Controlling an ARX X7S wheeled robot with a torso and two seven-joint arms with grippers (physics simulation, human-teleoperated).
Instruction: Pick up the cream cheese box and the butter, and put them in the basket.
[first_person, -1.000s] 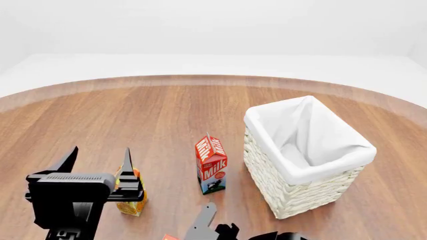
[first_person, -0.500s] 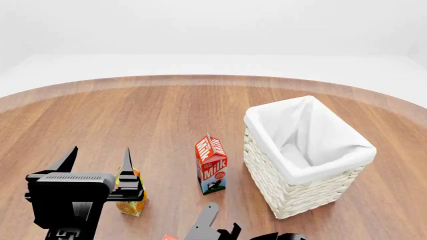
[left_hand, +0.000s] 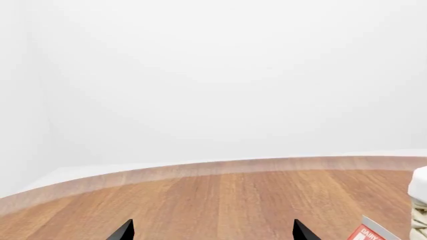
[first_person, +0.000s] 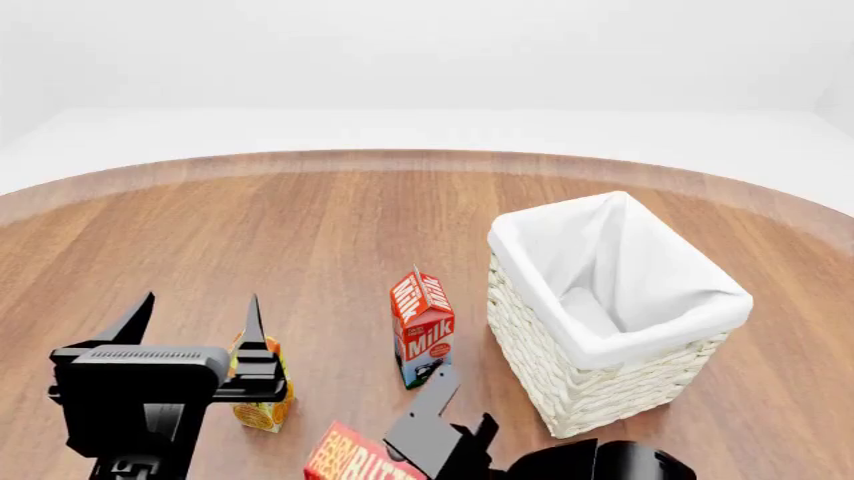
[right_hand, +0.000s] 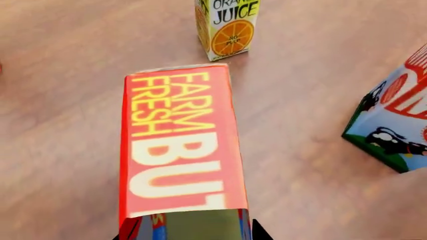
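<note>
Now butter (right_hand: 179, 145) clamped between right jaws; left jaws spread, nothing between them.

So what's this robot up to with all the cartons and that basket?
It's clearing groceries into the basket. The right gripper has the butter in its grip and holds it off the table, low and near the robot, beside the milk carton. The left gripper hangs open over the orange juice carton, holding nothing. The basket looks empty so far, and the cream cheese box isn't in view.
</note>
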